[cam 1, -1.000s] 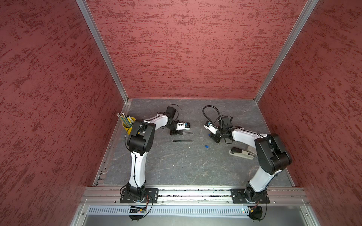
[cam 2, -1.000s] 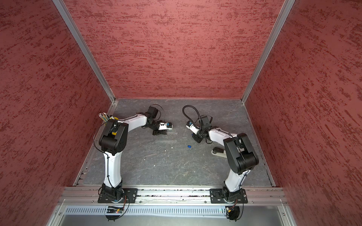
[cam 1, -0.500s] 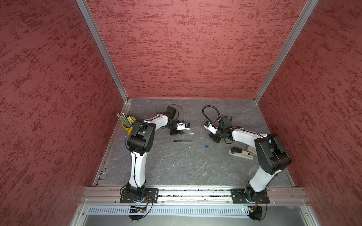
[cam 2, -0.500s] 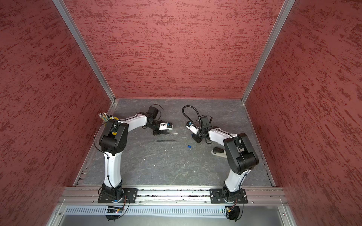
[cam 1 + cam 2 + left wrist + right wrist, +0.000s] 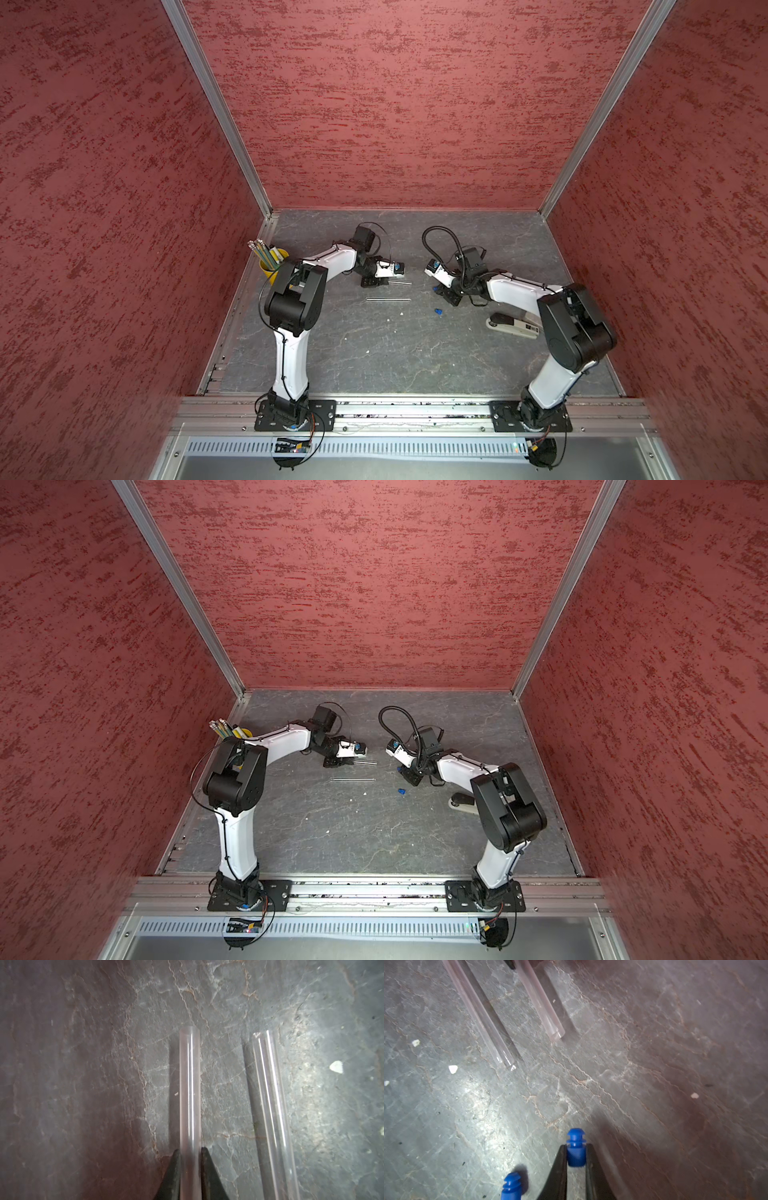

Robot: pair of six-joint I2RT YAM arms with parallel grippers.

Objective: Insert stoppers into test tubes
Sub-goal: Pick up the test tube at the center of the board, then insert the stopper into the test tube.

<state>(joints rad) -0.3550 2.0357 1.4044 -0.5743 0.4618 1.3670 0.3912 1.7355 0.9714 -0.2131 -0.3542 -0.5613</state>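
- Blue held stopper — clamped by its cap between the closed fingers of the right claw. The ribbed plug end projects forward, clear of the fingertips.
- Left claw is closed on the held test tube, and the tube's free end, which looks open, projects past the fingertips. Whether this tube is clear of the bench cannot be told.
- Location: both tubes lie nearer the far edge of the bench than the near edge, slightly left of centre. Their long axes run roughly parallel to the far edge.
- Second test tube lies flat just beside the held one, on its near-edge side, nearly parallel and not touching.
- Loose stopper rests on the bench just beside the right claw, on its near-edge side.
- Governing relation: the tube mouth faces the bench's right edge and the plug faces its left edge, with bare bench between them. In the right wrist view the tube axis runs oblique to the plug axis — as a judgement, the two axes must be brought into line before the gap is closed.
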